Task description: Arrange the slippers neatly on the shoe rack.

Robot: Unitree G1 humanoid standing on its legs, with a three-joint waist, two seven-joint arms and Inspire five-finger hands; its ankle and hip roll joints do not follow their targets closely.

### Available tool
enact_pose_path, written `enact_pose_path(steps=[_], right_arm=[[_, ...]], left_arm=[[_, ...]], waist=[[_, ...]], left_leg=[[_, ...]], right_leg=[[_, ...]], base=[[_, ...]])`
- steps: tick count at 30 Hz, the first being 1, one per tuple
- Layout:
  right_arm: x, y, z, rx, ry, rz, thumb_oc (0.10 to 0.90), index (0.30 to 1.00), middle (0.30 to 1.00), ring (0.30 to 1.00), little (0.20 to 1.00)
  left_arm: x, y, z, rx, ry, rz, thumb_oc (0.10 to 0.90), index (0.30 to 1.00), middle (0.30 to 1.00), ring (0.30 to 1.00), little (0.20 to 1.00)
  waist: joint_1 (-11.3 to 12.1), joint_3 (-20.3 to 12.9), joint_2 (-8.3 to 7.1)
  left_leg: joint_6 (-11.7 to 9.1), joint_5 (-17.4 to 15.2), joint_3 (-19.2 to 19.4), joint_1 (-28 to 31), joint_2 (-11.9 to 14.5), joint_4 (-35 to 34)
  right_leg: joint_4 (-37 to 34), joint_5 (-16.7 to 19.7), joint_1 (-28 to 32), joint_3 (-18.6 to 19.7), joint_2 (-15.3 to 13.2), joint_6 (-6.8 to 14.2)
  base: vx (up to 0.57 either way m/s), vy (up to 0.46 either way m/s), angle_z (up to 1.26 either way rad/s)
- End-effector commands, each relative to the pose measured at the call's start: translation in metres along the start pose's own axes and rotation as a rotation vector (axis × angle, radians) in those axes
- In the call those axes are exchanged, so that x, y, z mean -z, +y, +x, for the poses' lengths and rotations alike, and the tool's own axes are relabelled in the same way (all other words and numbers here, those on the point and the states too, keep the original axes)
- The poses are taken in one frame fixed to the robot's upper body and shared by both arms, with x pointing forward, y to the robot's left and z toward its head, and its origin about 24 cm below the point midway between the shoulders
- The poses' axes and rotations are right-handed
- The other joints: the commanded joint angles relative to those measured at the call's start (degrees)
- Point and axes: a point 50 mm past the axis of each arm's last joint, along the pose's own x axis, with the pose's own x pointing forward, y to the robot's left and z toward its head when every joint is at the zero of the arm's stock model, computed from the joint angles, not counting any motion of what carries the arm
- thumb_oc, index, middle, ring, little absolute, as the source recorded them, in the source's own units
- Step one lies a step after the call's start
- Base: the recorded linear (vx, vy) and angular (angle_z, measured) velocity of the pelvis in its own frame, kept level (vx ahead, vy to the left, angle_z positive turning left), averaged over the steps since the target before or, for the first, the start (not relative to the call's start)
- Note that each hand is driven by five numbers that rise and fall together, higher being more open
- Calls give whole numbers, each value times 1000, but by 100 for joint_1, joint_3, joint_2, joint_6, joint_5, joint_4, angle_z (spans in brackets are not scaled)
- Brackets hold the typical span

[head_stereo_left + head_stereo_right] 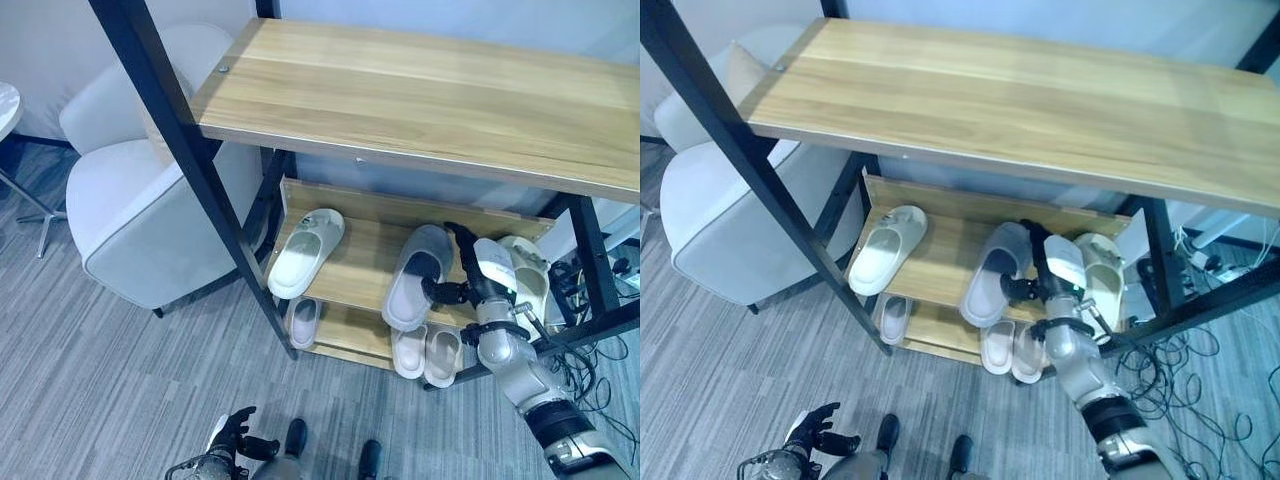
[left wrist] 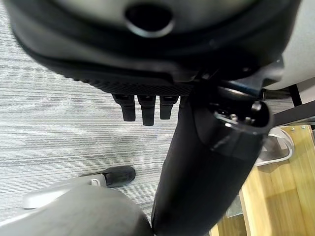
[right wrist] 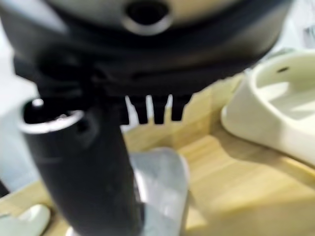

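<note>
— What colours were on the shoe rack [image 1: 420, 90]?
— Pale wood boards, black frame. A grey slipper [image 1: 415, 272] and cream slippers [image 1: 306, 250].
— And nearby?
— A white armchair [image 1: 140, 210] on grey striped carpet [image 1: 90, 380].

A pale grey armchair [image 1: 140, 215] stands on the striped grey carpet [image 1: 90, 380]. Beside the chair, a round white table [image 1: 8, 105] shows partly.

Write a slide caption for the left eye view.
Right hand reaches to a grey slipper on the shoe rack's middle shelf, beside cream slippers.
</note>
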Motion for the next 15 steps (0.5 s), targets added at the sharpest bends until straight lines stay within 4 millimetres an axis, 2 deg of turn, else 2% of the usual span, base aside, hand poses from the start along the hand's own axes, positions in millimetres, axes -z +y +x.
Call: enact_pose_path(steps=[1,2,3,4,8,15], right_arm=[[-32,-46,38,210,-118,11,590,585,585,585,585],[-33,-46,38,211,-119,11,562,542,542,542,542],[-34,-46,41,210,-116,12,467,401,401,401,401],[-34,-46,43,207,-112,15,400,300,300,300,300],[-40,-44,47,196,-117,42,400,300,300,300,300],[-42,-41,36,176,-153,50,400,300,300,300,300]], left_arm=[[9,-28,-3,95,32,62,800,900,900,900,900],[8,-27,-3,94,32,61,800,900,900,900,900],[8,-28,-3,95,32,61,800,900,900,900,900],[8,-28,-3,93,30,59,800,900,900,900,900],[10,-29,-3,91,42,53,800,900,900,900,900],[14,-27,-4,87,59,48,800,900,900,900,900]], waist=[[255,-111,-89],[252,-108,-89],[270,-106,-87],[275,-108,-87],[278,-144,-96],[234,-221,-102]], left_leg=[[81,-621,33,30,-239,15],[81,-621,34,29,-238,15],[78,-614,25,23,-237,15],[76,-610,25,19,-237,15],[62,-621,4,42,-243,15],[58,-672,-2,148,-224,15]], right_leg=[[78,-568,49,168,-114,250],[78,-567,48,169,-114,250],[78,-569,44,166,-111,248],[78,-569,43,164,-112,246],[78,-592,68,164,-100,229],[78,-648,174,145,-81,207]], base=[[0,0,0],[0,0,0],[0,0,0],[0,0,0],[3,-1,1],[23,-18,5]])
